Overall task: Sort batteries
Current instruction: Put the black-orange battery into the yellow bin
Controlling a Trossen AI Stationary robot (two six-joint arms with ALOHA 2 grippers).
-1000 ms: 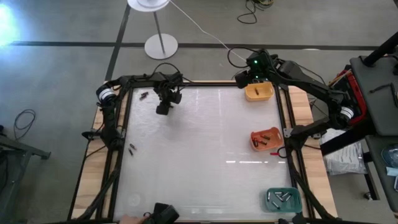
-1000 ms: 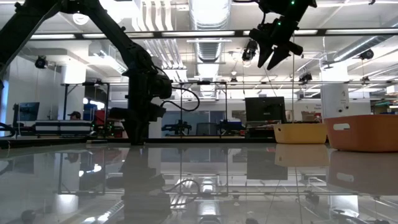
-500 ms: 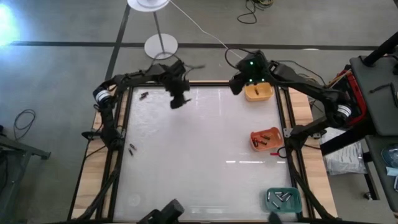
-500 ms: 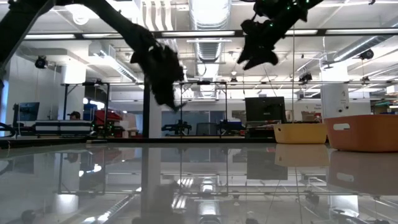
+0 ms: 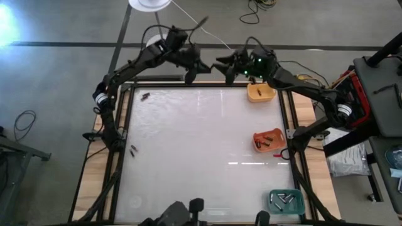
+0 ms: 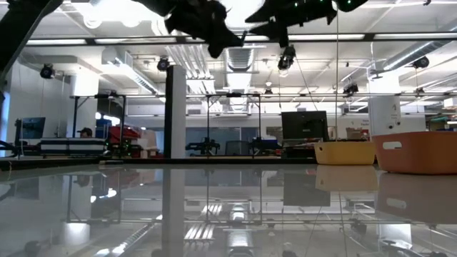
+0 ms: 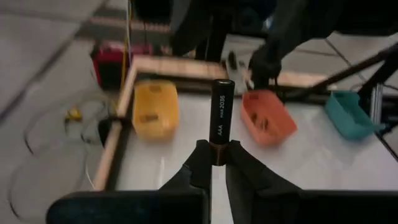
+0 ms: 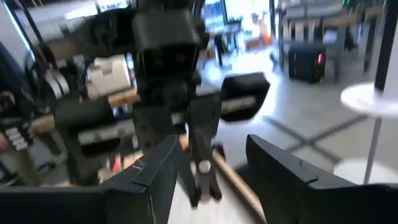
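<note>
Above the table's far edge, my left gripper (image 7: 217, 163) is clamped on one battery (image 7: 221, 118): a dark cylinder, copper band at its base, white lettering on its side, standing upright between my fingers. My right gripper (image 8: 214, 165) faces it, fingers partly open, holding nothing.
</note>
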